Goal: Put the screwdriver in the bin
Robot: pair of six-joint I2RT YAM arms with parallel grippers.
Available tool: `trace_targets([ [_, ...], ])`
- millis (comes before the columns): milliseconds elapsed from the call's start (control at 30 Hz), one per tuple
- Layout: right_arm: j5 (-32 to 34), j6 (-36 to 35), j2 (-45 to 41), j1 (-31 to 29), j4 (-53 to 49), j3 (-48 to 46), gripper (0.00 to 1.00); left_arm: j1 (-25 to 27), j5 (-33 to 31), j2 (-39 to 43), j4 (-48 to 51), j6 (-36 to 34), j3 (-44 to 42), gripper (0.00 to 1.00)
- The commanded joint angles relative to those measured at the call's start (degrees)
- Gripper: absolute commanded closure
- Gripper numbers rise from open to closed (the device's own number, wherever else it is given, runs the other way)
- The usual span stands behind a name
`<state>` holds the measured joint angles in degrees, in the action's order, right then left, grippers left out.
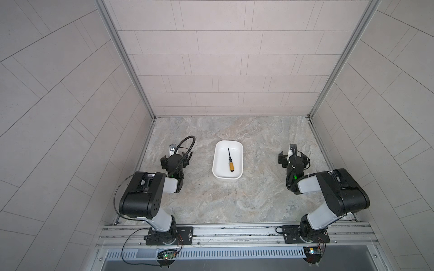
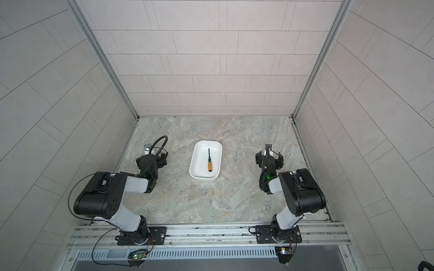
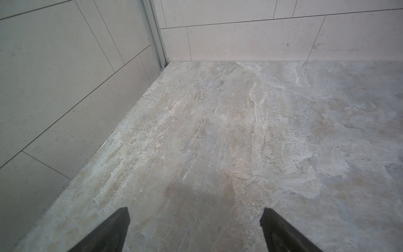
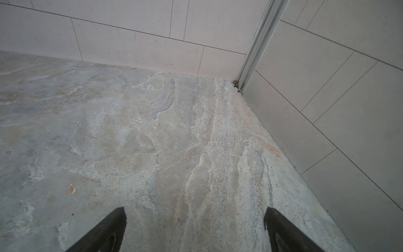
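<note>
Screwdriver (image 1: 230, 160) lies flat inside the bin (image 1: 214, 165); task judged complete.
Left tool (image 3: 194, 219) and right tool (image 4: 195, 218) wide, empty (bin midway between them); shaft points the way both tools face.

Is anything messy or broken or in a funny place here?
Nothing stands out. The screwdriver lies flat inside the bin, a bit slanted, and the bin sits level on the table. The left pincer and the right pincer are open and empty.
</note>
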<state>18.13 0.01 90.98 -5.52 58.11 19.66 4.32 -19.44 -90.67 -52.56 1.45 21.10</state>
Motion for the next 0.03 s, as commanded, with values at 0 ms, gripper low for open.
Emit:
trace_targets([
  [0, -4.0, -0.4, -0.4, 0.4, -1.2, 0.6, 0.01, 0.2, 0.3, -0.4, -2.5, -0.5, 0.7, 0.0],
])
